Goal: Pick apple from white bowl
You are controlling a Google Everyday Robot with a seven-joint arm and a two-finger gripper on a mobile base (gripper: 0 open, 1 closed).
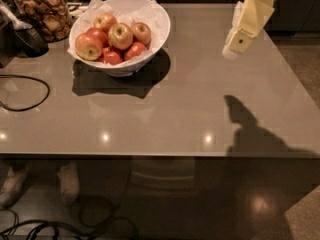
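Note:
A glossy white bowl (155, 34) lined with crumpled white paper stands at the back left of the grey table. It holds several apples. The large golden-yellow apple (120, 36) with red blush sits on top in the middle, with smaller redder apples around it. My gripper (234, 46) hangs above the table's back right, well to the right of the bowl and apart from it. It points down and to the left, and its shadow falls on the table near the front right.
A glass jar of brown snacks (44, 11) stands behind the bowl at the far left, next to a dark scoop (25, 34). A black cable (30, 91) loops on the table's left side. The table's front edge (150, 156) runs across the lower middle.

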